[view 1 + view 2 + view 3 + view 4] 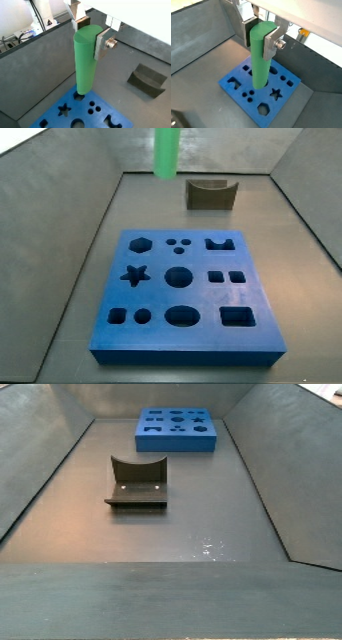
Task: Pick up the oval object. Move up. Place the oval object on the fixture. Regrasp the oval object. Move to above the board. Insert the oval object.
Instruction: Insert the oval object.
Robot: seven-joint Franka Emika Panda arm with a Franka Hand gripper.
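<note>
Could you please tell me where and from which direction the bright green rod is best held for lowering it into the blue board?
Near its top end, from the sides. The bright green smooth rod hangs upright over the blue slab with cut-out holes, and the pincer clamps its upper part between flat silver fingers. That leaves the long lower part and rounded tip free. The dark notched fixture stands apart, unused.
</note>
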